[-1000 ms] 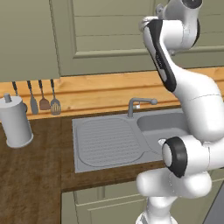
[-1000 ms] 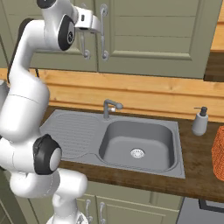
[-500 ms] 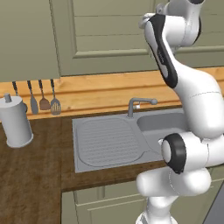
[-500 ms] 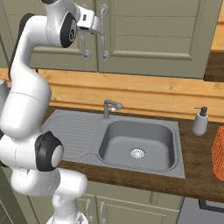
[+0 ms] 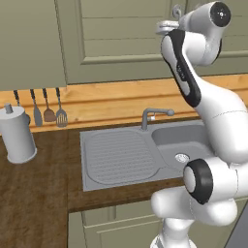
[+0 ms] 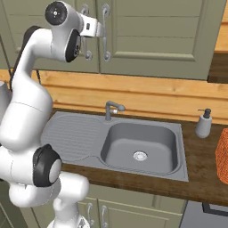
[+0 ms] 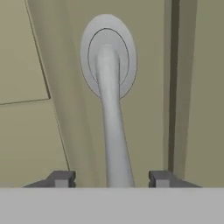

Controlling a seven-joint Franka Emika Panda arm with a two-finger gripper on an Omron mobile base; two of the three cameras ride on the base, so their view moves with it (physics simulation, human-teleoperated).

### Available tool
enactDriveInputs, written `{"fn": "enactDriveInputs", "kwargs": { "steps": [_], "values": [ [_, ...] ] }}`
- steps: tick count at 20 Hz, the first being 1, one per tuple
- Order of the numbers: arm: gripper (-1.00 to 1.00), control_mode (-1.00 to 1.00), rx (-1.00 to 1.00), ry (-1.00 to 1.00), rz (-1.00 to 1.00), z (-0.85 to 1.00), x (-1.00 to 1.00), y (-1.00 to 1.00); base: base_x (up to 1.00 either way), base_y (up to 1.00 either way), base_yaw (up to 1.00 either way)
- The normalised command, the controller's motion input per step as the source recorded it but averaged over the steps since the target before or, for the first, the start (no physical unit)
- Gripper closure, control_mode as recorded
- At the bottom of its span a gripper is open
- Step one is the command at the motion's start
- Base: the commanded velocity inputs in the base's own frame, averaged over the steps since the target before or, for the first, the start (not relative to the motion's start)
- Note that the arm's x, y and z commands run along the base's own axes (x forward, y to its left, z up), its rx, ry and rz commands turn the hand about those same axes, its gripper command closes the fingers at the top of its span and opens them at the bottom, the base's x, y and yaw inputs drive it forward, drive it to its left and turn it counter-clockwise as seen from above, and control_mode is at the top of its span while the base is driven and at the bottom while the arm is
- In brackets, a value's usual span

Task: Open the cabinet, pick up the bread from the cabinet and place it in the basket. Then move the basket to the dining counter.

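Cabinet point(image 6: 151, 35) on wall above sink point(image 6: 138, 144), both doors shut. Tool point(image 7: 109, 177) up at left door's handle point(image 7: 111, 131), bar running between 2 finger tips point(image 7: 61, 178); gaps visible either side, so not yet clamped, jaws partly open. Handle: rigid metal bar, smooth, likely slippery; best grip mid-bar, away from round mount. Door probably light, swings on hinge. Basket point(image 6: 222, 156) on tabletop, far right of sink. Bread presumably inside cabinet.

Grey-green cabinet point(image 6: 156, 35) shut; basket point(image 6: 222, 156) on worktop.
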Motion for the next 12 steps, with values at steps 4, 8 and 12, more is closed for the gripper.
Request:
{"fn": "enactDriveInputs", "kwargs": {
  "steps": [4,8,12],
  "values": [
    [1.00,-1.00,0.00,0.05,0.00,0.00,0.44,0.00,0.00,0.00,0.00],
    [1.00,-1.00,0.00,0.10,-0.02,0.04,0.00,0.00,0.00,0.00,0.00],
    [1.00,-1.00,0.00,0.07,-0.20,0.00,-0.64,0.23,0.00,0.00,0.00]
  ]
}}
